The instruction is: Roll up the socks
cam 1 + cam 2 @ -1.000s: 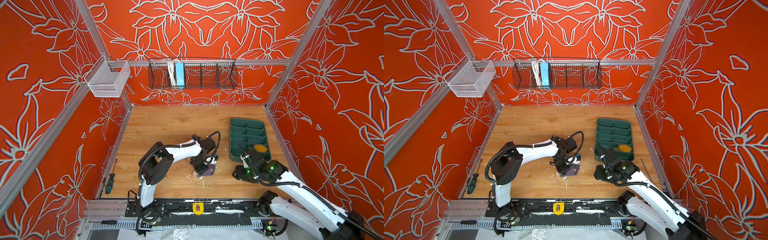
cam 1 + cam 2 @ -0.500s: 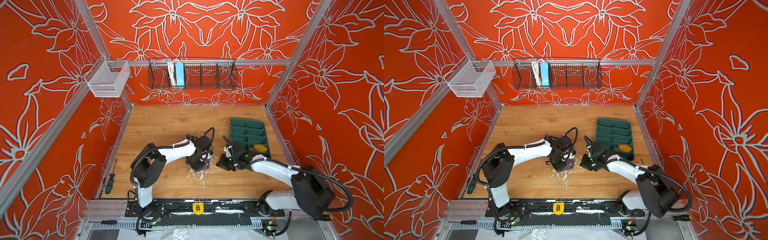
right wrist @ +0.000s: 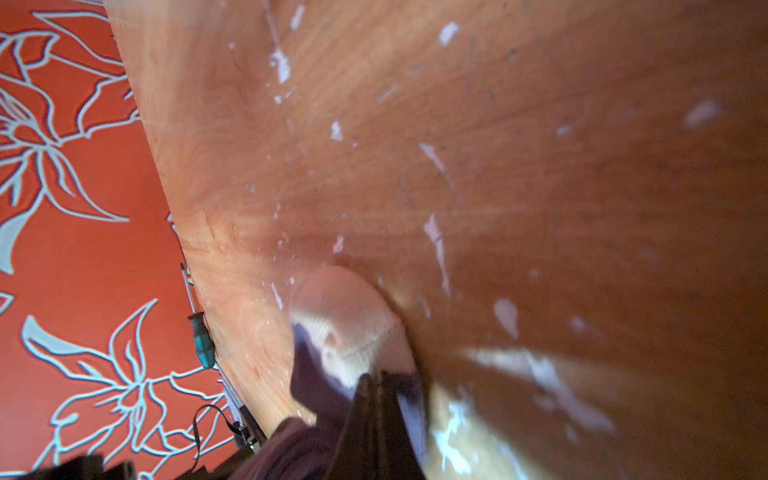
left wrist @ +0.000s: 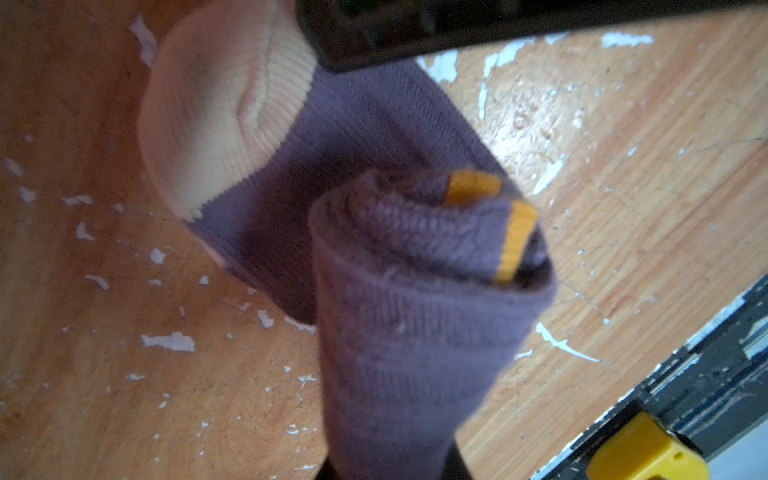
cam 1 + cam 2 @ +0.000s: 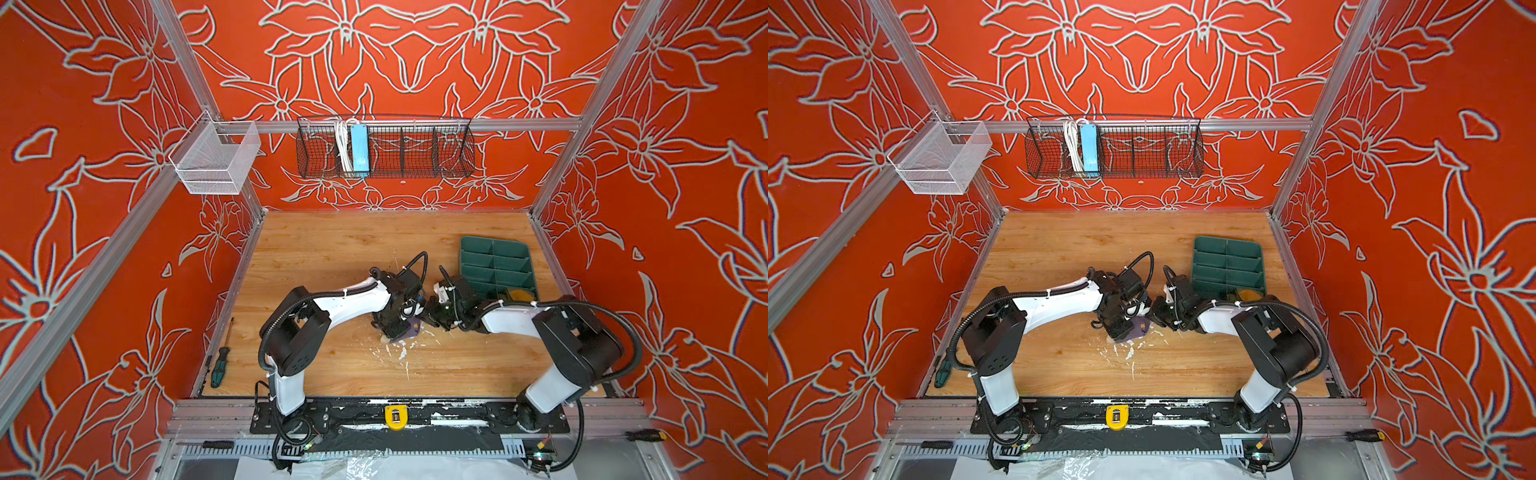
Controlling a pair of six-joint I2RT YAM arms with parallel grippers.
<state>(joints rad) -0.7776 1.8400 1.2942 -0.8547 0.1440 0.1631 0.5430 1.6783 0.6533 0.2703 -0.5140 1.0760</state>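
Gripping the rolled part of the purple sock (image 4: pixel 415 316), the left gripper (image 5: pixel 394 329) is closed narrow on the cloth. The roll shows a yellow stripe at its open end, and the sock's beige end lies flat on the wood. The right gripper (image 3: pixel 372 380) has its jaws pressed together, with its tips against the purple cloth beside the beige end; whether any cloth is caught between them cannot be told. In both top views the two grippers meet near the middle of the table (image 5: pixel 332 249), with the sock under them.

The table is light wood, marked with white flakes (image 5: pixel 402 354) around the sock. Red walls (image 5: pixel 415 62) with pale flower outlines close it in on three sides. A screwdriver (image 5: pixel 219 368) lies by the near left edge.

A green tray (image 5: pixel 478 257) sits on the right side of the table; its near right compartment holds the green sock (image 5: pixel 517 295), showing a mustard patch. On the far wall hangs a black wire basket (image 5: pixel 415 166) with a blue box (image 5: pixel 359 149) and a white cable (image 5: pixel 341 147) in it, and a white mesh basket (image 5: pixel 216 162) hangs at the far left corner
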